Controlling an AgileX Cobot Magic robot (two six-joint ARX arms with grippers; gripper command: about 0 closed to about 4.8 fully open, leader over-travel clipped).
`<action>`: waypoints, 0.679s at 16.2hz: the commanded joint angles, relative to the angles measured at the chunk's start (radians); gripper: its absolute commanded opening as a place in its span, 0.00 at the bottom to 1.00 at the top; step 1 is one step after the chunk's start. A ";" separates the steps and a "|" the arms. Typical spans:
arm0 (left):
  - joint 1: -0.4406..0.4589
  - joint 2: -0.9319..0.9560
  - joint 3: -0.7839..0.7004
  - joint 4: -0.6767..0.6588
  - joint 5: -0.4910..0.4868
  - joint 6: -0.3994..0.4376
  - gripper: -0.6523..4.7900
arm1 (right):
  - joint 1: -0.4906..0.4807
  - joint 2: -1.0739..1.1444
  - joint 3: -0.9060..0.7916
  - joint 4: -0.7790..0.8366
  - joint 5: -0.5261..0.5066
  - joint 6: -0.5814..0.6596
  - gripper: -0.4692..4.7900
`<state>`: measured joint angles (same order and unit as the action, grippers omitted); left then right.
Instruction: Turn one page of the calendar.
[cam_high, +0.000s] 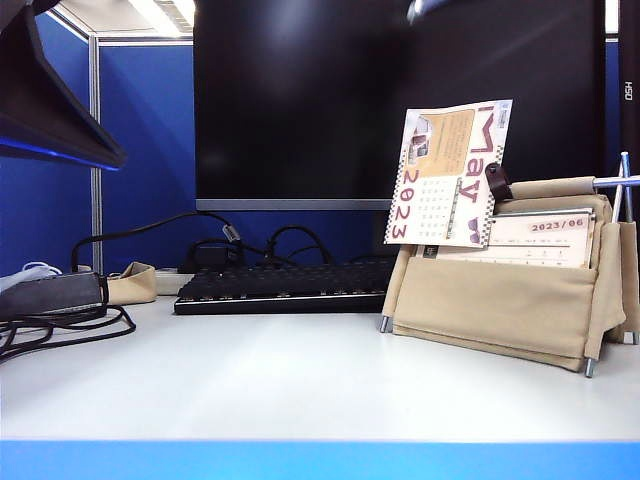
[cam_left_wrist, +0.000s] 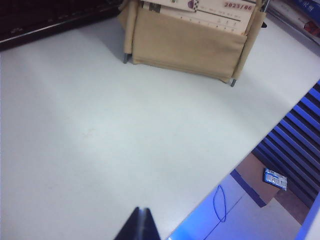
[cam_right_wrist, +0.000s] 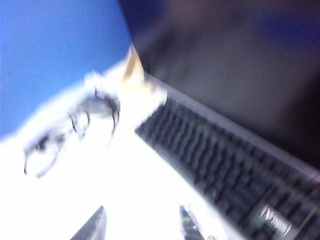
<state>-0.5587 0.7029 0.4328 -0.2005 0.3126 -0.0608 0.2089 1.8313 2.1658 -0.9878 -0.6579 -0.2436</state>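
Observation:
The calendar (cam_high: 500, 295) stands at the right of the table in its beige canvas stand, and also shows in the left wrist view (cam_left_wrist: 190, 45). The page (cam_high: 450, 175) sticks up tilted above the stand. Its reverse, with large maroon letters and a tan picture, faces the exterior camera, and no gripper touches it there. Behind it the 2023/06 sheet (cam_high: 545, 240) lies exposed. My left gripper (cam_left_wrist: 142, 222) is shut and empty, high over bare table well in front of the calendar. My right gripper (cam_right_wrist: 142, 220) is open and empty in a blurred view over the keyboard (cam_right_wrist: 225, 165).
A black keyboard (cam_high: 280, 285) and a dark monitor (cam_high: 330, 100) sit behind the calendar's left side. Cables (cam_high: 60, 320) and a small device lie at the far left. The table's blue front edge (cam_high: 320, 460) runs along the bottom. A cardboard box (cam_left_wrist: 257, 180) sits on the floor.

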 joint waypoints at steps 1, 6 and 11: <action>0.000 -0.001 0.003 -0.001 0.007 0.001 0.11 | 0.026 0.083 0.006 -0.093 0.075 -0.077 0.44; 0.000 -0.001 0.003 -0.022 0.006 0.001 0.11 | 0.038 0.179 0.005 -0.099 0.133 -0.124 0.39; 0.000 -0.001 0.002 -0.023 0.006 0.001 0.11 | 0.037 0.176 0.007 -0.102 0.155 -0.124 0.28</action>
<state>-0.5587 0.7032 0.4328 -0.2287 0.3130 -0.0608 0.2462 2.0178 2.1639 -1.0954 -0.5068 -0.3645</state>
